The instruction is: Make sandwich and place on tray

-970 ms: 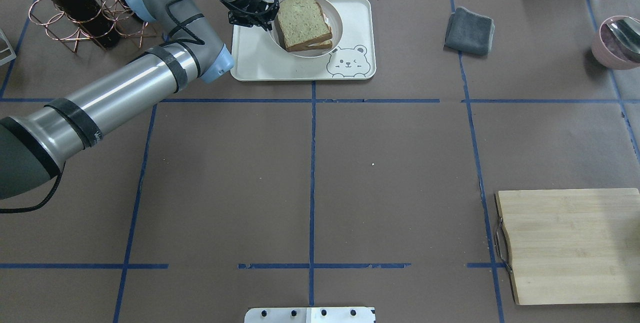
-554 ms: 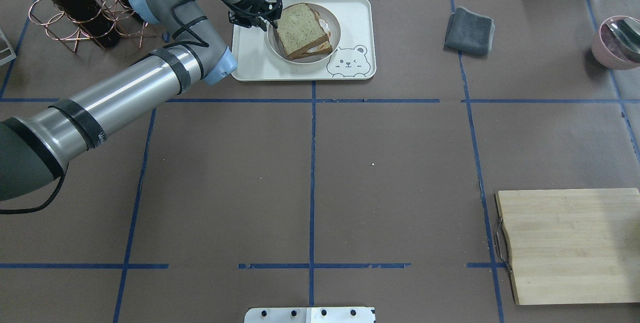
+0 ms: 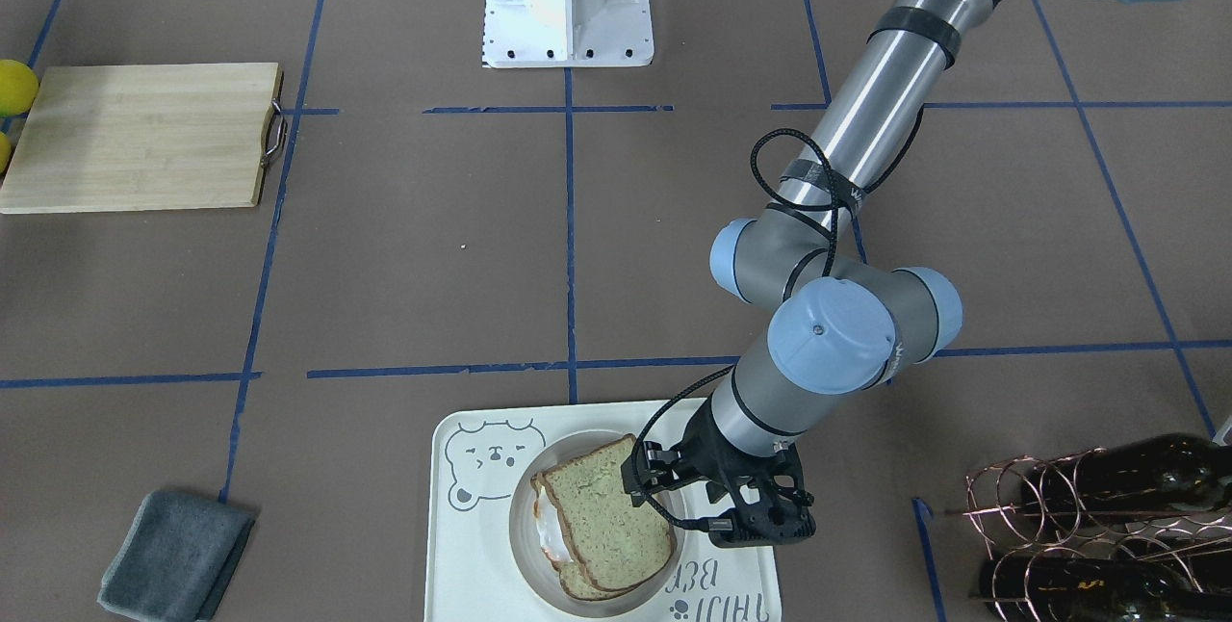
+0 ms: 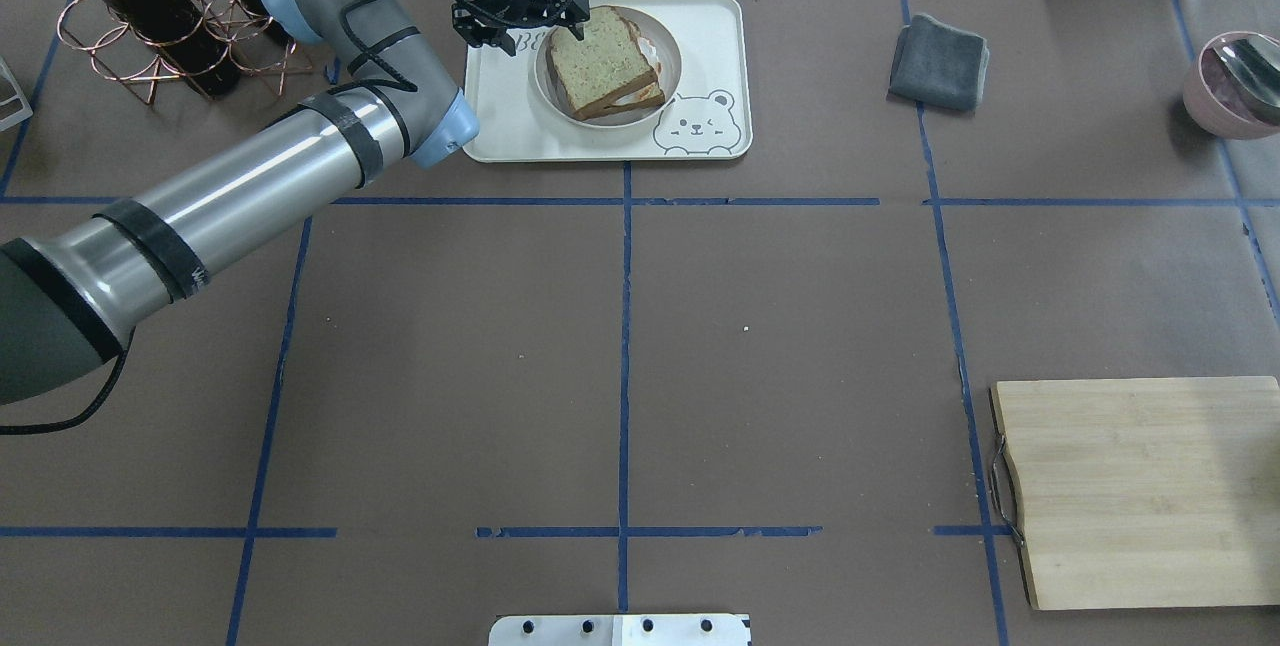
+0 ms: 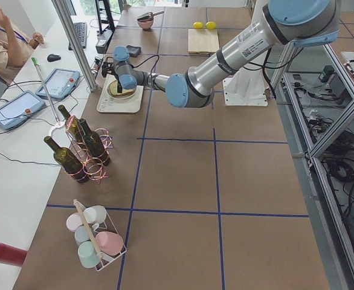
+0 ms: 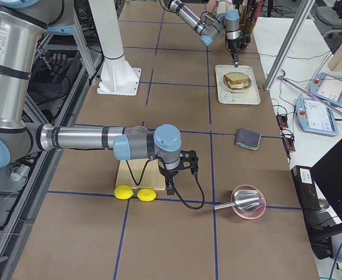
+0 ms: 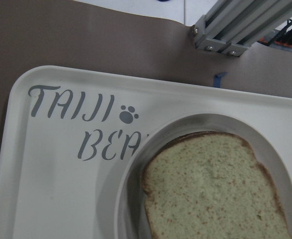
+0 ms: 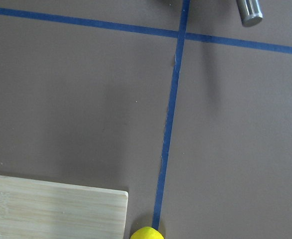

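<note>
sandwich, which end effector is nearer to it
Left. The left end effector hangs beside the sandwich; the right end effector is far off, by the cutting board.

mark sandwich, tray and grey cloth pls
sandwich [image 4: 600, 61], overhead exterior view, centre of the top slice.
tray [image 4: 715, 41], overhead exterior view, bare right part.
grey cloth [image 4: 940, 61], overhead exterior view, centre.

Seen from overhead, the sandwich [image 4: 603, 63] is lying on a plate [image 4: 674, 76]; the plate is sitting on the tray [image 4: 500, 121]; a cloth [image 4: 938, 62] is lying at the tray's 3 o'clock; a bottle rack [image 4: 160, 21] is standing at its 9 o'clock; a board [image 4: 1140, 491] is lying well apart, at 4 o'clock.
</note>
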{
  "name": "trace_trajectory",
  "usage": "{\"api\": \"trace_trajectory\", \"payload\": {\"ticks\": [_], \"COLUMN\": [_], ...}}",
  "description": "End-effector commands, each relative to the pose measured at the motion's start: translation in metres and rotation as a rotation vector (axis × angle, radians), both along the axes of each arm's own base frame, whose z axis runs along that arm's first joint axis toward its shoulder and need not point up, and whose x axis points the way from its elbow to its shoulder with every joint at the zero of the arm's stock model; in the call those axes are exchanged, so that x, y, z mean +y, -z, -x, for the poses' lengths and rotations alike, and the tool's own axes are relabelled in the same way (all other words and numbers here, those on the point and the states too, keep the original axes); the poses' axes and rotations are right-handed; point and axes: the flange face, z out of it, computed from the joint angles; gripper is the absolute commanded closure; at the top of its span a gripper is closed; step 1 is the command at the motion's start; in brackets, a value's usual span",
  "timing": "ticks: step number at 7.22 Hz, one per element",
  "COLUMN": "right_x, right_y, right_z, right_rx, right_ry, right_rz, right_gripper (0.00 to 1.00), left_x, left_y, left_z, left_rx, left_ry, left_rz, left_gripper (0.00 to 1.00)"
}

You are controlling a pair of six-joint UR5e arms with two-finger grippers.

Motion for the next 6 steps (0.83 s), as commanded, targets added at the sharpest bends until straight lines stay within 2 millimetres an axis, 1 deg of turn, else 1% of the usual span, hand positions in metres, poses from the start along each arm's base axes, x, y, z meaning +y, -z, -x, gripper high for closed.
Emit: {"api": "trace_trajectory", "payload": {"ticks": [1, 2, 3, 4, 5, 6], "right_x": [-0.001, 0.000, 0.000, 0.000, 0.000, 0.002], "right_y": [0.000, -0.001, -0.001, -0.003, -0.004, -0.007], "right_z": [0.000, 0.000, 0.000, -0.001, -0.001, -0.001], "right_rx": [0.001, 0.003, 0.004, 0.014, 0.017, 0.018], "right_ry": [0.000, 0.000, 0.001, 0.001, 0.001, 0.002], "right_rz": [-0.005, -0.002, -0.003, -0.001, -0.002, 0.006], "right_gripper": [0.00, 0.00, 0.00, 0.00, 0.00, 0.00], "left_x": [0.092, 0.143, 0.184, 0.217, 0.244, 0.240], "left_y": [-0.003, 0.005, 0.002, -0.007, -0.046, -0.089], "left_z": [0.071, 0.113, 0.151, 0.182, 0.225, 0.276], "left_rx": [0.013, 0.022, 0.013, -0.023, -0.086, -0.168], "left_ry": [-0.042, -0.055, -0.050, -0.083, -0.100, -0.076], "left_rz": [-0.017, -0.019, -0.012, -0.087, -0.137, -0.169], "left_gripper": [0.00, 0.00, 0.00, 0.00, 0.00, 0.00]}}
